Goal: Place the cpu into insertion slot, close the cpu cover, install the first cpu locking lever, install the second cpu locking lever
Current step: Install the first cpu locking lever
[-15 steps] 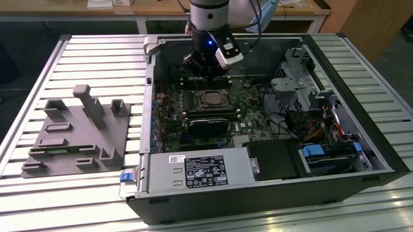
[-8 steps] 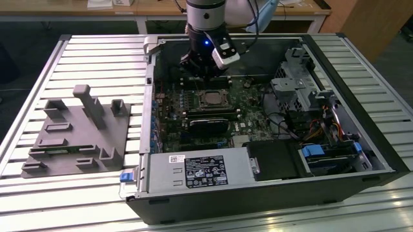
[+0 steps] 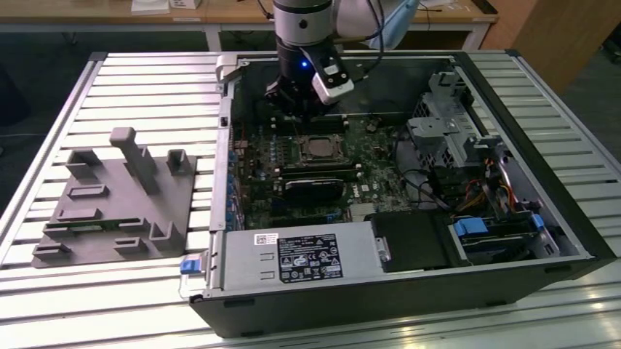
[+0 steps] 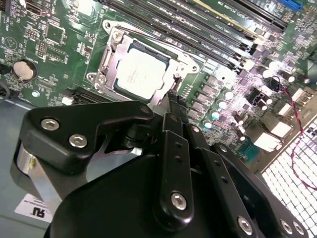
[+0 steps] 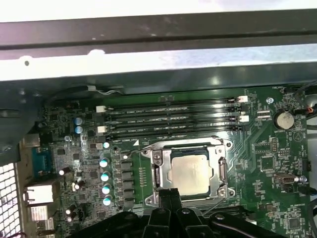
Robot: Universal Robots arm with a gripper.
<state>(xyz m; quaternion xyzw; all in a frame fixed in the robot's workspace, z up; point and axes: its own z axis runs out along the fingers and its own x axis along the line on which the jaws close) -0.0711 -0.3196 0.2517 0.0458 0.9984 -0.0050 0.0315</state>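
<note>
1. exterior view's left: a grey moulded fixture (image 3: 116, 196) stood on the slatted desk (image 3: 58, 102), just beside the open computer case (image 3: 408, 291).
2. centre: the hand (image 3: 291, 109) hung inside the case over the green board. in both wrist views (image 5: 168, 196) (image 4: 171, 105) its fingertips sat close together with nothing seen between them, just beside one edge of the insertion slot (image 3: 330, 154).
3. the cpu (image 5: 190, 171) (image 4: 141, 74) lay flat in the slot, pale face up. placement was judged done.
4. the cpu cover (image 5: 157, 171) (image 4: 111, 54) lay down as a frame around the cpu. closing was judged done.
5. a thin wire lever (image 5: 178, 145) ran along the slot's edge nearest the memory sticks (image 5: 168, 119). whether either lever was latched could not be told, so both lever steps were recorded as unconfirmed.
6. exterior view's right: the drive cage (image 3: 437, 123) stood well apart from the hand.
</note>
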